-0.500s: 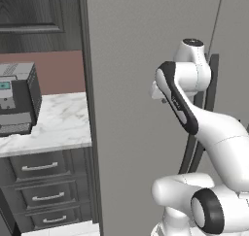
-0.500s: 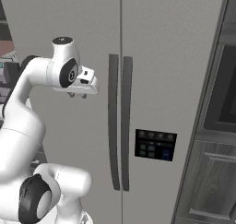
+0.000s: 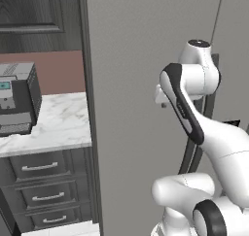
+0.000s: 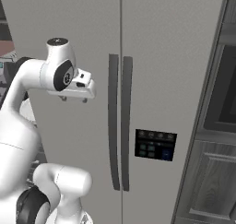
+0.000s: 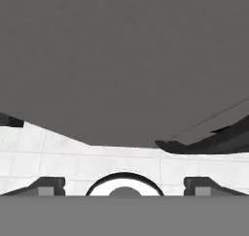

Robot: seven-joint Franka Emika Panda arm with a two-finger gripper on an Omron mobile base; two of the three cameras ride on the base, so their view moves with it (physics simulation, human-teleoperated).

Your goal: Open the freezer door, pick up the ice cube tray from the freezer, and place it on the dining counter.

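Far left in the left base view: dark boxy appliance [image 3: 17, 98] sitting on a narrow marble top [image 3: 58, 123] over dark drawers [image 3: 41, 167] with silver handles. Next over, the tall grey freezer [image 3: 131, 60], shut, plain side and front facing the base. Against it, the white arm, elbow bent, hand raised close to the freezer door [image 4: 69, 29] at about upper-handle height. In the right base view, gripper [image 4: 73, 97] pointing down, well to the left of the 2 long dark vertical bar handles [image 4: 113, 121], touching neither. Down the hand view: 2 finger tips [image 5: 48, 185] set wide apart, nothing between them, grey door face and pale tiled floor [image 5: 29, 152] below. Further right, the second door with a small dark control panel [image 4: 155, 144]. At the far right edge, dark wood-grain cabinets [image 4: 212, 181].
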